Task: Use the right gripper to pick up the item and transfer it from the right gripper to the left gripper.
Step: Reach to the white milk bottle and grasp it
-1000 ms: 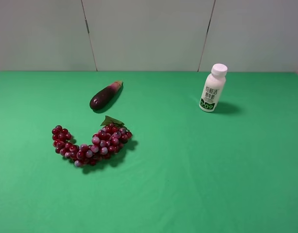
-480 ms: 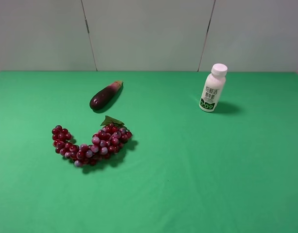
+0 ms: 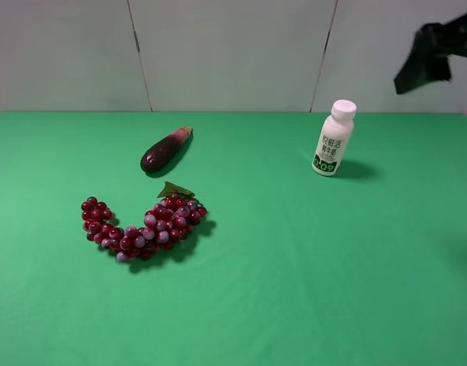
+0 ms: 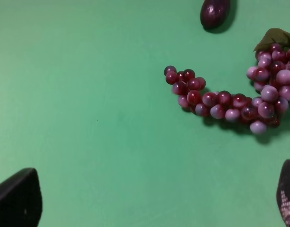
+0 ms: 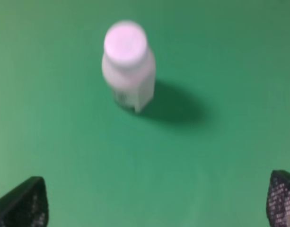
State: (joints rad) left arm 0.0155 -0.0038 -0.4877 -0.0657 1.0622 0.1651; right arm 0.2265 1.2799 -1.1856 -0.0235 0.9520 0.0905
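Observation:
The item, a white bottle with a white cap and a green-and-black label, stands upright at the back right of the green table. In the right wrist view it is blurred and stands ahead of my right gripper, apart from it. That gripper is open and empty; only its two black fingertips show. Its black body shows high at the upper right of the exterior view, above and right of the bottle. My left gripper is open and empty over bare cloth. It is not in the exterior view.
A dark purple eggplant lies at the back left. A red grape bunch with a green leaf lies in front of it; both also show in the left wrist view, grapes and eggplant. A grey panelled wall borders the table's far edge.
My right gripper has come into the exterior view at the upper right; it was out of view before. The bottle, eggplant and grapes have not moved.

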